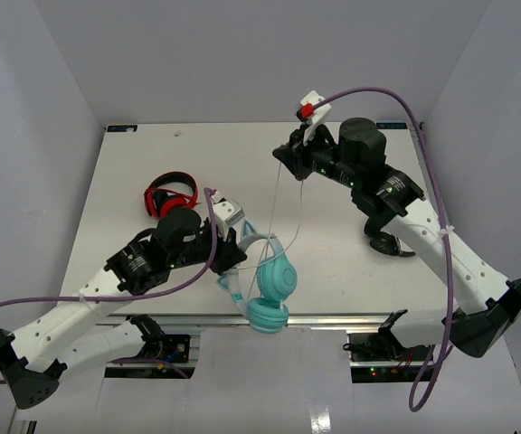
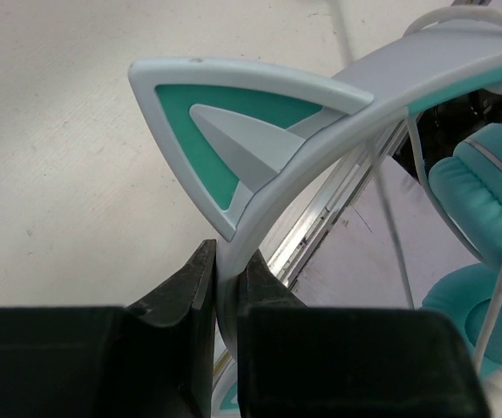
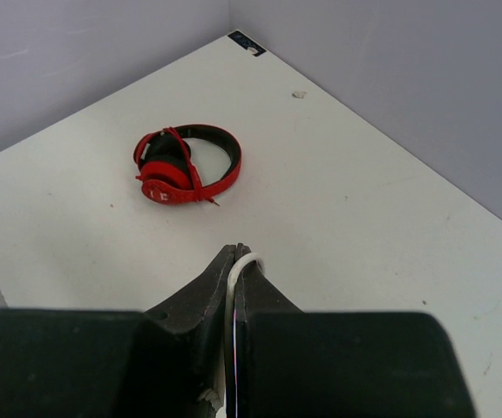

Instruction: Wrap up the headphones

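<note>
The teal headphones [image 1: 274, 287] hang near the table's front edge, held up by their pale band. My left gripper [image 1: 233, 249] is shut on that band just below one cat ear [image 2: 234, 131]; the fingers [image 2: 190, 287] pinch the band from both sides, and a teal ear cup [image 2: 486, 192] shows at the right. The thin white cord [image 1: 279, 194] runs up from the headphones to my right gripper [image 1: 285, 159], which is raised over the table's middle. In the right wrist view that gripper [image 3: 238, 252] is shut on the cord [image 3: 249, 259], which loops over the fingertips.
Red-and-black headphones [image 1: 170, 194] lie on the table at the back left, also in the right wrist view [image 3: 181, 170]. Black headphones [image 1: 389, 244] lie under the right arm. The table's front rail [image 1: 333, 319] runs just below the teal cups. Grey walls enclose three sides.
</note>
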